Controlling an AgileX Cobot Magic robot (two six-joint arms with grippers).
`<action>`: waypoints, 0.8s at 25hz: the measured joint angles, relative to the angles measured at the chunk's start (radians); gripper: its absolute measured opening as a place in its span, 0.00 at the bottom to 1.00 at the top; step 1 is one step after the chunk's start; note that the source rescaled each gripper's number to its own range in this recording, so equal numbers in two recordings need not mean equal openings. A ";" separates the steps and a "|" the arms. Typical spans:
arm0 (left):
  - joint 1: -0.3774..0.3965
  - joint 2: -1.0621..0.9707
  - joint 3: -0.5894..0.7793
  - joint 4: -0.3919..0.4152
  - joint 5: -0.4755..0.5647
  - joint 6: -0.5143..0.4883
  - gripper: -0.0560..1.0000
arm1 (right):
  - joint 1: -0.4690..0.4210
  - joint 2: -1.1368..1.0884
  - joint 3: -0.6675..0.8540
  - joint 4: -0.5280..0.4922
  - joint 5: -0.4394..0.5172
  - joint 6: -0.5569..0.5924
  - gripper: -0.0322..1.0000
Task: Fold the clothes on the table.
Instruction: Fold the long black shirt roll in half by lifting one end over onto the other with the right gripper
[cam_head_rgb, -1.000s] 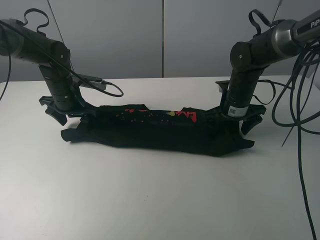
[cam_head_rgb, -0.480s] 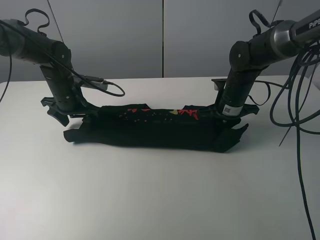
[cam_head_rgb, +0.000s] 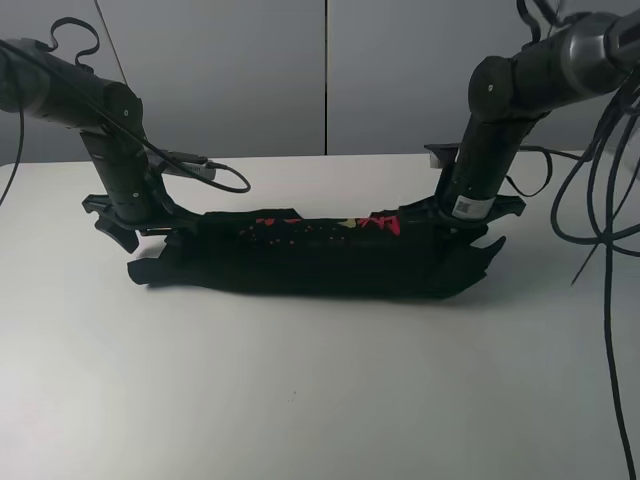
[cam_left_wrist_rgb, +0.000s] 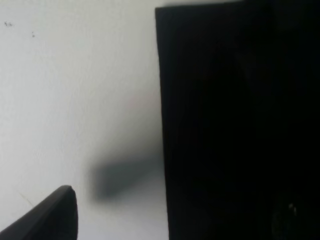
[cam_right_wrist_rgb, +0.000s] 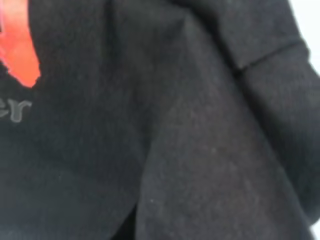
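The clothes (cam_head_rgb: 320, 255), a black T-shirt with red and yellow print, lie gathered in a long narrow strip across the white table (cam_head_rgb: 300, 400). My left gripper (cam_head_rgb: 133, 225) stands open at the strip's left end. The left wrist view shows one fingertip (cam_left_wrist_rgb: 50, 217) over bare table (cam_left_wrist_rgb: 75, 75) beside the cloth's straight edge (cam_left_wrist_rgb: 240, 125). My right gripper (cam_head_rgb: 465, 215) is shut on the strip's right end, which hangs slightly raised. In the right wrist view, black cloth (cam_right_wrist_rgb: 200, 150) with a patch of red print (cam_right_wrist_rgb: 20, 50) fills the frame and hides the fingers.
Black cables (cam_head_rgb: 600, 200) hang in loops off the right arm, over the table's right side. A thinner cable (cam_head_rgb: 215, 175) loops behind the left arm. Grey wall panels (cam_head_rgb: 250, 70) stand behind the table's back edge.
My right gripper has shut on the shirt's right end and lifted it; that end has risen off the table. The left gripper stays open and has barely moved.
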 joint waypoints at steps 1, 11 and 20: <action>0.000 0.000 0.000 0.000 0.000 0.000 0.99 | 0.000 -0.018 -0.004 0.008 0.018 -0.006 0.15; 0.000 0.000 0.000 0.000 0.000 0.000 0.99 | 0.000 -0.094 -0.162 0.332 0.199 -0.198 0.15; 0.000 0.000 0.000 0.000 0.000 0.002 0.99 | 0.041 -0.031 -0.173 0.615 0.160 -0.311 0.15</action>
